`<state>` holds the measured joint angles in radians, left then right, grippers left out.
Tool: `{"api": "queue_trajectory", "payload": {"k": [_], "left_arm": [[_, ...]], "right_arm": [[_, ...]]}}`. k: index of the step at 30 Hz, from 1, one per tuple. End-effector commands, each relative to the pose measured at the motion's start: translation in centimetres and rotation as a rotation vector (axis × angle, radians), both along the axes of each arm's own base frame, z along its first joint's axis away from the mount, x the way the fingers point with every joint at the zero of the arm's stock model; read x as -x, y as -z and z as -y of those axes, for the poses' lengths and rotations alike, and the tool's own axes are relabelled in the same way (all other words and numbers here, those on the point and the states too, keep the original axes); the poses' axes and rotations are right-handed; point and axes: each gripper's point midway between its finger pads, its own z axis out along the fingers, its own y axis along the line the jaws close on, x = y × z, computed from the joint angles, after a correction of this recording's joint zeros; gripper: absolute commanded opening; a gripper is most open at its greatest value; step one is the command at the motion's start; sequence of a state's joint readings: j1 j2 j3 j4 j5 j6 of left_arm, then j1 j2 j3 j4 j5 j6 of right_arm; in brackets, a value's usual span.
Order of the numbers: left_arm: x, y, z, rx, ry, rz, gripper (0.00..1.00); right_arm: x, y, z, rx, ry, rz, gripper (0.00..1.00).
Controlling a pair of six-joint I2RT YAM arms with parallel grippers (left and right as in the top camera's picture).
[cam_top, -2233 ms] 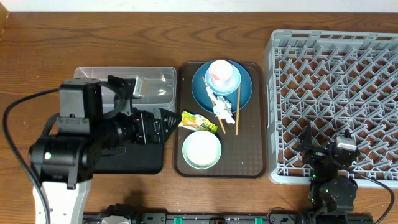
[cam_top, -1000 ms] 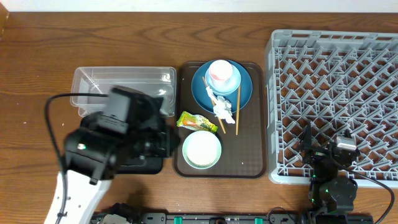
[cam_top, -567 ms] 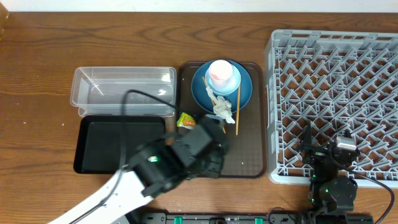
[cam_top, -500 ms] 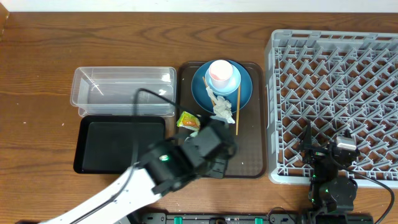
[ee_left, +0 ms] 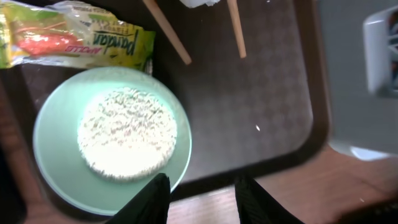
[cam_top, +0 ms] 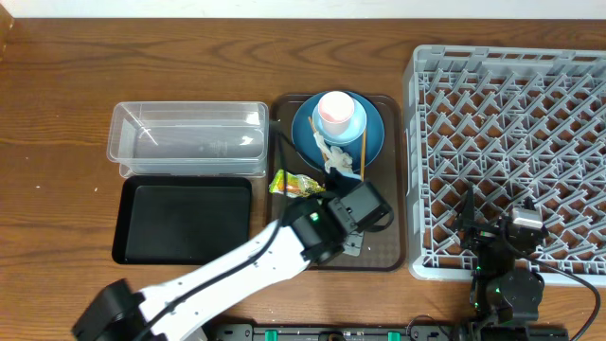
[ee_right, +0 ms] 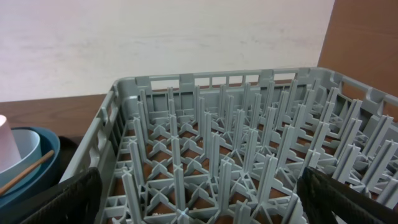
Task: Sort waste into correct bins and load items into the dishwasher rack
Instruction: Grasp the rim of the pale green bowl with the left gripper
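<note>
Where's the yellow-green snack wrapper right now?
In the overhead view the snack wrapper lies at the left edge of the brown tray, just below-left of the blue plate; the left wrist view shows it beside the mint bowl.

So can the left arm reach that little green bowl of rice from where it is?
Probably yes. The left gripper hangs just over the green bowl at its near rim, jaws apart and empty. The snack wrapper lies by the opposite rim, out of the way.

Brown serving tray (cam_top: 386, 189) on wooden table (cam_top: 57, 85)
</note>
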<state>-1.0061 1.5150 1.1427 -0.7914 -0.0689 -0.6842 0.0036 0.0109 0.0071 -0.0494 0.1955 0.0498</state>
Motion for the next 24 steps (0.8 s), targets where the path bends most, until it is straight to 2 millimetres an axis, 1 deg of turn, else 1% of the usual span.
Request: {"api": "queue_trajectory", "payload": {"k": [1, 9, 20, 24], "left_arm": [[-0.4, 1.4, 0.0, -0.042, -0.011, 0.004, 0.38], [-0.8, 3.1, 0.5, -0.064, -0.011, -0.01, 0.38], [-0.7, 6.6, 0.4, -0.143, -0.01, -0.058, 0.38], [-0.6, 7.4, 0.3, -0.164, -0.009, -0.071, 0.38]], "right_arm": [[0.0, 0.1, 0.1, -0.016, 0.004, -0.001, 0.99], [0.0, 0.1, 0.1, -0.016, 0.004, -0.001, 0.99], [0.0, 0.1, 0.1, -0.016, 0.004, -0.001, 0.99], [0.0, 0.1, 0.1, -0.016, 0.004, -0.001, 0.99]]}}
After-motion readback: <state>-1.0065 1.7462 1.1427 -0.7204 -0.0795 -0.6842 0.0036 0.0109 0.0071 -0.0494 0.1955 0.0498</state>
